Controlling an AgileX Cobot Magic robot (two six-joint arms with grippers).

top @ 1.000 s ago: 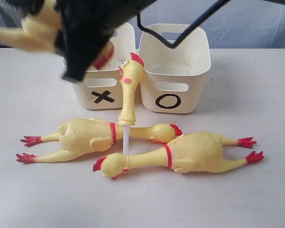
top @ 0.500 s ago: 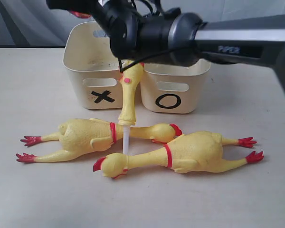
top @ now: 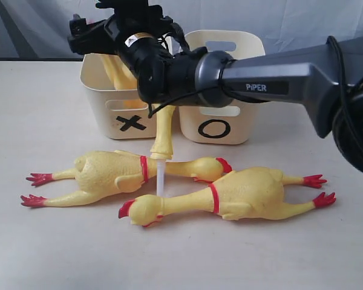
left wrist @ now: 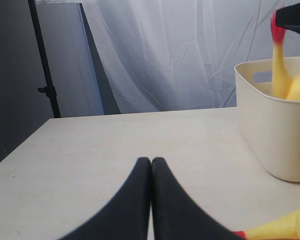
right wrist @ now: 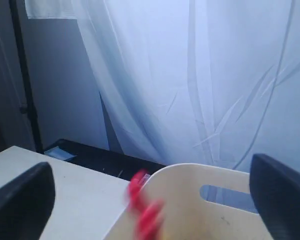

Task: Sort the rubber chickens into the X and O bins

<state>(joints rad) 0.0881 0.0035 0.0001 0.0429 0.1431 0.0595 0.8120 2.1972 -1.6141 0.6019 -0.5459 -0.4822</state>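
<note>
Exterior, right hand: we see the right hand (top: 97, 27) reach across from the right and hang over the X bin (top: 103, 109), the left one of the two far bins.
Exterior, headless chicken: the headless chicken (top: 118, 72) is inside the X bin, legs up; we see no finger gripping it.
Exterior, O bin: the O bin (top: 242, 124) stands just right of the X bin, touching or nearly so.
Exterior, head-and-neck piece: the head-and-neck piece (top: 163, 136) stands upright just on the near side of the gap between the bins, its top hidden behind the arm.
Exterior, whole chickens: the left whole chicken (top: 109, 172) and the right whole chicken (top: 248, 193) lie on the table (top: 48, 241), nearer than the bins.
Left wrist, left hand: the left hand (left wrist: 151, 165) is clenched on nothing, tips pressed together, well above the table to the left of the X bin.
Right wrist, fingers: the fingers (right wrist: 20, 200) are released and spread wide, with nothing between them. Below is a cream bin, probably the X bin though its mark is out of sight. The red blur (right wrist: 145, 210) we take for the chicken's feet.
Step in hand: we judge this to be the letting-go of the headless chicken into the X bin.
Doing it well: with the hand spread, lift straight up until clear of the legs and the rim, and only then swing right. The arm passes close over the upright head-and-neck piece, and a brush would topple it.
</note>
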